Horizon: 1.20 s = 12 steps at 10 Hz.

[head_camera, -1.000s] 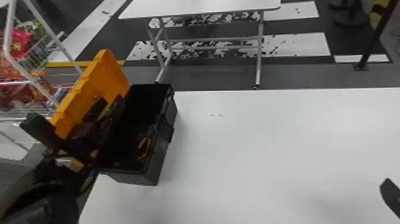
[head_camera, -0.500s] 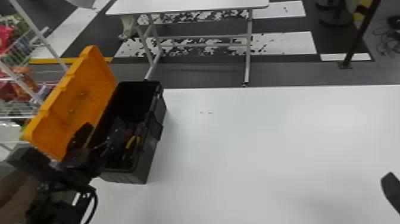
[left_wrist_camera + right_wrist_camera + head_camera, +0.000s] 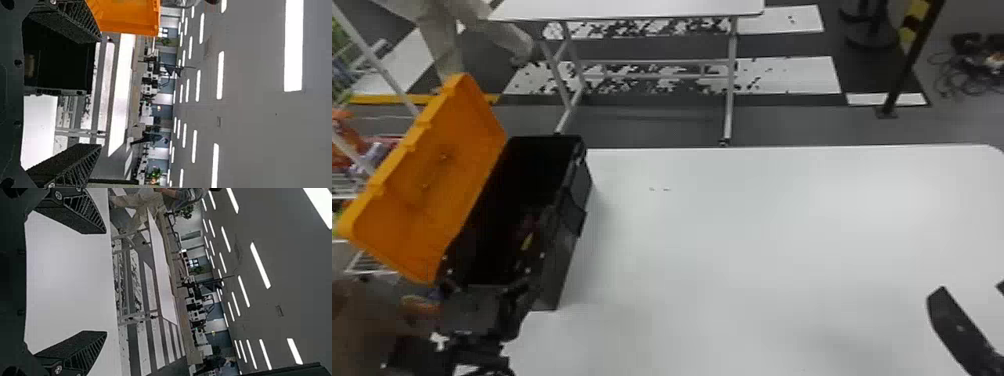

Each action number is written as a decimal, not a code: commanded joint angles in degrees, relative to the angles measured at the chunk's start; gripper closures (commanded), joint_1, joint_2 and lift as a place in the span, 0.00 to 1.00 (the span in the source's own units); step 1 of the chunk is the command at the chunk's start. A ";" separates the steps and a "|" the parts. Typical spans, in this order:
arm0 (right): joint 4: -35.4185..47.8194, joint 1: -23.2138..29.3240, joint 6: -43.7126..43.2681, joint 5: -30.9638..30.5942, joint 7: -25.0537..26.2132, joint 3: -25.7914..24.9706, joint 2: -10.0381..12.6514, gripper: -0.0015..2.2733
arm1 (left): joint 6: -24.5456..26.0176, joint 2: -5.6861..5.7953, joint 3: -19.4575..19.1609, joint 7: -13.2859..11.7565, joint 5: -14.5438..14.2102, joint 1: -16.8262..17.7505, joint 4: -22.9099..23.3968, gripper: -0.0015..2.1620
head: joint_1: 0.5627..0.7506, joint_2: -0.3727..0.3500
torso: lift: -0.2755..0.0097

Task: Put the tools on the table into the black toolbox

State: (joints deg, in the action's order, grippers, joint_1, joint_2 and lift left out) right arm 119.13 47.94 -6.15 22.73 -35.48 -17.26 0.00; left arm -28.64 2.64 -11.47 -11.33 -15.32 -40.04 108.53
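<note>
The black toolbox (image 3: pixel 557 270) stands on the left part of the white table, its orange lid (image 3: pixel 432 175) tipped back to the left. Something yellow and other dark shapes, likely tools (image 3: pixel 527 241), lie inside. My left gripper (image 3: pixel 482 305) is at the box's near end in the head view; in the left wrist view the left gripper (image 3: pixel 101 92) is open, holding nothing, with the dark box behind its fingers. At the right edge of the head view is my right gripper (image 3: pixel 977 305). The right wrist view shows the right gripper (image 3: pixel 106 282) open over the white table.
The white tabletop (image 3: pixel 757 240) stretches from the toolbox toward the right arm. Beyond its far edge stands another white table (image 3: pixel 632 7). A wire rack (image 3: pixel 372 265) with goods is at the left, behind the lid.
The left arm has moved to the near end of the toolbox. The head view has shifted, bringing more of the right gripper in. The lid and box look unmoved.
</note>
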 commanded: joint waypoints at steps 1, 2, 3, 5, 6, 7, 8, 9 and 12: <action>-1.27 -0.04 -1.09 -2.60 1.55 2.14 0.05 0.05 | -7.61 0.09 3.39 2.19 2.93 -2.06 -2.45 0.02 | 0.70 0.66 | 0.70; -2.67 -0.57 -2.15 -4.80 3.05 4.07 0.05 0.05 | -11.48 0.09 4.44 2.90 3.28 -2.59 -3.94 0.02 | 0.70 0.64 | 0.70; -4.08 -0.66 -3.38 -5.15 4.10 5.04 0.05 0.05 | -12.35 0.17 5.85 3.86 5.22 -3.46 -4.29 0.02 | 0.70 0.63 | 0.70; -6.45 -0.74 -7.24 -6.56 5.16 6.45 0.05 0.05 | -12.35 0.26 8.22 5.18 7.68 -3.82 -6.40 0.02 | 0.70 0.61 | 0.70; -7.60 -0.74 -9.53 -6.82 5.51 7.33 0.05 0.05 | -12.35 0.44 8.31 5.18 7.76 -4.17 -7.20 0.02 | 0.70 0.59 | 0.70; -8.39 -0.74 -11.11 -6.91 5.77 7.59 0.05 0.05 | -12.53 0.53 8.31 5.27 7.94 -4.26 -7.63 0.03 | 0.70 0.59 | 0.70; -9.09 -0.74 -12.52 -6.91 5.86 7.41 0.05 0.05 | -12.71 0.61 8.31 5.27 7.94 -4.26 -8.07 0.03 | 0.70 0.59 | 0.70; -9.44 -0.57 -13.22 -6.82 5.86 7.24 0.05 0.05 | -12.53 0.79 8.31 5.27 7.94 -4.17 -8.43 0.03 | 0.70 0.59 | 0.70; -9.79 -0.30 -14.27 -6.91 7.44 7.15 0.05 0.05 | -9.89 1.23 8.66 5.36 7.94 -2.41 -9.39 0.03 | 0.70 0.57 | 0.70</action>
State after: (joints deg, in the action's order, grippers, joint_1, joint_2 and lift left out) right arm 109.44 47.62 -20.31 15.83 -28.14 -10.16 0.00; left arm -39.44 3.75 -2.94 -5.97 -7.38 -42.87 99.32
